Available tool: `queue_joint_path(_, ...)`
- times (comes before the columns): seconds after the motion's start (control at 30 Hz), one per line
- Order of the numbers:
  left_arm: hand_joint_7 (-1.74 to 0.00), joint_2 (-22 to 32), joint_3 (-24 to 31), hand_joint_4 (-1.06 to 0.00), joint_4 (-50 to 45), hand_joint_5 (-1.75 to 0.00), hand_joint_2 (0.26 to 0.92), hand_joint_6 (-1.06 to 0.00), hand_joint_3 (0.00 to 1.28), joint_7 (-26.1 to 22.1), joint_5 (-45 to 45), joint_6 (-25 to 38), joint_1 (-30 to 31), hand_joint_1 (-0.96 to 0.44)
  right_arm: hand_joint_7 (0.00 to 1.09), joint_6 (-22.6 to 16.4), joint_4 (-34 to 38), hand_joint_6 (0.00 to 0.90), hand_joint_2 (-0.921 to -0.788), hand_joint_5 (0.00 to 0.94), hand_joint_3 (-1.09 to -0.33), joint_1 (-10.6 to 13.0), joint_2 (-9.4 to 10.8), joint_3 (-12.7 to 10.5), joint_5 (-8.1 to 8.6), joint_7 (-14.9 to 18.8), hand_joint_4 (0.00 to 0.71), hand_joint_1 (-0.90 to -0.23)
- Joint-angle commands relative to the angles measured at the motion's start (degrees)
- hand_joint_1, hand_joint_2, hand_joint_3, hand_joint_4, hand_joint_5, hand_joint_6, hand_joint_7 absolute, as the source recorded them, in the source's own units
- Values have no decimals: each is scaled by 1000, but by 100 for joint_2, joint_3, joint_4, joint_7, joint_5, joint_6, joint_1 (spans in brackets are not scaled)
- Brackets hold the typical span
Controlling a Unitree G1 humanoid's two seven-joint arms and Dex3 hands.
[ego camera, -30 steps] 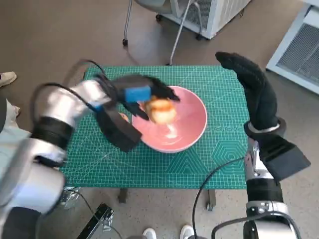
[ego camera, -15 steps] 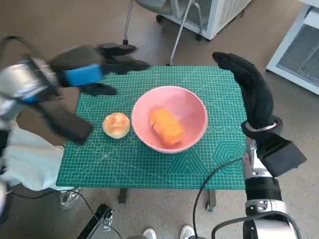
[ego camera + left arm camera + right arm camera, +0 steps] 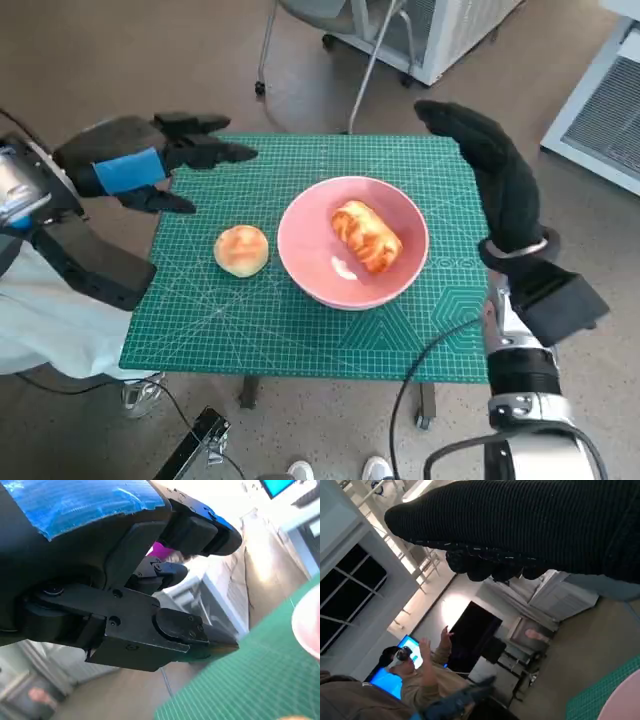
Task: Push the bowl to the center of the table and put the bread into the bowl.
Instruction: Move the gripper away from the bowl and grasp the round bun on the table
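A pink bowl (image 3: 400,281) sits near the middle of the green mat, and a golden elongated bread (image 3: 366,236) lies inside it. A round bun (image 3: 241,249) rests on the mat just left of the bowl. My left hand (image 3: 150,158) hovers over the mat's far left corner, fingers spread, holding nothing. My right hand (image 3: 490,170) is raised over the mat's right edge, upright and empty. In the left wrist view the black fingers (image 3: 170,625) stand apart above the mat (image 3: 250,680), and a bit of the bowl's rim (image 3: 307,630) shows.
The green cutting mat (image 3: 300,320) covers the small table. Chair legs (image 3: 370,60) and a white unit (image 3: 450,30) stand behind the table. A cable (image 3: 420,380) hangs at the front. A person (image 3: 415,675) sits in the right wrist view's background.
The left hand let go of the bread into the bowl, then drew back to the mat's far left corner. The round bun came into sight. The camera shifted slightly.
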Motion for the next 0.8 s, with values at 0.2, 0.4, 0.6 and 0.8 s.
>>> queue_joint_path(0.2,-55,-3,207,-281,-76,-8,889,-427,3,-35,-125,75,108,-14,669,110,83,-1,-921,9,-757,3,83,-26,237,296,310,-611)
queue_joint_path(0.4,-58,5,145,-302,-9,-14,889,-452,2,193,139,126,156,-33,670,155,53,-1,-921,8,-759,26,70,-43,264,329,309,-606)
queue_joint_path(0.6,-53,-92,-47,-307,182,-11,884,-465,0,438,471,209,207,-56,671,129,26,-1,-921,8,-764,75,34,-41,217,286,309,-593)
queue_joint_path(0.8,-41,-281,-367,-307,585,-6,872,-466,0,778,897,314,161,-86,671,109,22,-1,-921,7,-767,96,-19,-58,166,236,308,-593)
